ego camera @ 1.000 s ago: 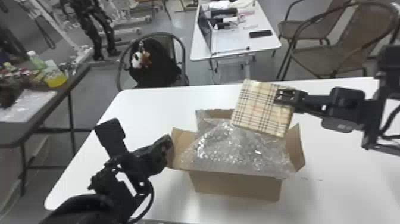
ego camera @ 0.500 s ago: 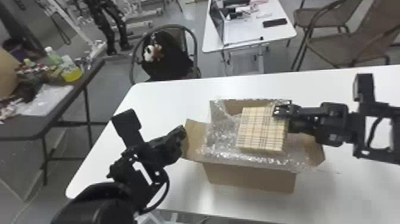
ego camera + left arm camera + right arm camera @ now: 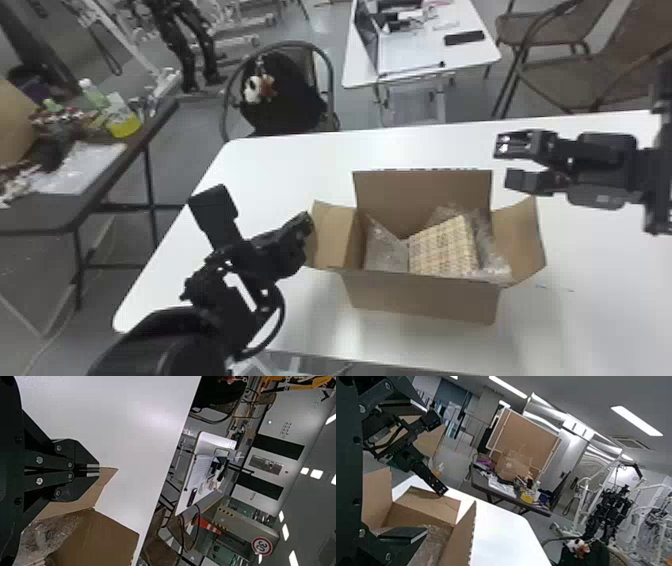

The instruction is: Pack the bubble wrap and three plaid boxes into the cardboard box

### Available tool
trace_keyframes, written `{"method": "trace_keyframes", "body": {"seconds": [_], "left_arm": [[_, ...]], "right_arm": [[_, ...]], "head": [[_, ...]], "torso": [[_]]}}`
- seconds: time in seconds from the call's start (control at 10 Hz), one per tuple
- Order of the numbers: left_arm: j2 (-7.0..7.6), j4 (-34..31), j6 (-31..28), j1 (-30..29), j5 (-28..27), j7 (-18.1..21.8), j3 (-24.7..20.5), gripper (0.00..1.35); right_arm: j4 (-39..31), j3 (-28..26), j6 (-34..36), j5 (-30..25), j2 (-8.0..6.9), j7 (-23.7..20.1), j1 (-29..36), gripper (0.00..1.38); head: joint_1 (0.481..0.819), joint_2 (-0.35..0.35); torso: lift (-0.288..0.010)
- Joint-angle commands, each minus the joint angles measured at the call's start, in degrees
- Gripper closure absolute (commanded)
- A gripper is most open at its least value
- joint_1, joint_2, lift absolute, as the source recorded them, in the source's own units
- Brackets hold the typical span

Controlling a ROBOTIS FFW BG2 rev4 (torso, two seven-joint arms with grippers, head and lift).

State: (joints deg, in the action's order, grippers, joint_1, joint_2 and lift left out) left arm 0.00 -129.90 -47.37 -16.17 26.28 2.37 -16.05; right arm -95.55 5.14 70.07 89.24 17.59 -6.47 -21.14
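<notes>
Beige and tilted, the plaid box (image 3: 444,247) was best levelled gently into the wrap (image 3: 386,251); the right tool (image 3: 504,162) was spread, the left tool (image 3: 98,470) pressed together.

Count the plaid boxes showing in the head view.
1: plaid box inside the cardboard box, bubble wrap on either side. More may be hidden under it.

plaid box (image 3: 442,249) with bubble wrap (image 3: 386,252) left and right of it in the cardboard box (image 3: 422,297) on the table (image 3: 285,172)
</notes>
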Motion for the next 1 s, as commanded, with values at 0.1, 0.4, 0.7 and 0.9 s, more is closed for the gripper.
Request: {"method": "trace_keyframes", "body": {"seconds": [0.1,0.4,0.7,0.9], "left_arm": [[-0.15,0.0,0.1,-0.1,0.0,0.0,0.0,1.21],[-0.15,0.0,0.5,-0.5,0.3,0.0,-0.2,1.21],[-0.15,0.0,0.7,-1.0,0.4,0.1,-0.6,1.21],[-0.15,0.0,1.0,-1.4,0.4,0.2,-0.8,1.21]], "right_arm": [[-15.0,-5.7,-2.8,-23.8,1.57,-7.5,3.8,0.17],[-27.8,-7.4,-24.1,-56.7,-0.36,-12.3,19.6,0.17],[-23.7,-8.1,-51.2,-71.0,-5.46,-16.1,33.9,0.17],[-20.2,-8.1,-66.5,-73.7,-6.87,-15.2,41.4,0.17]], "head": [[0.692,0.285],[0.679,0.202],[0.695,0.131],[0.695,0.113]], "torso": [[-0.148],[-0.148],[-0.148],[-0.148]]}}
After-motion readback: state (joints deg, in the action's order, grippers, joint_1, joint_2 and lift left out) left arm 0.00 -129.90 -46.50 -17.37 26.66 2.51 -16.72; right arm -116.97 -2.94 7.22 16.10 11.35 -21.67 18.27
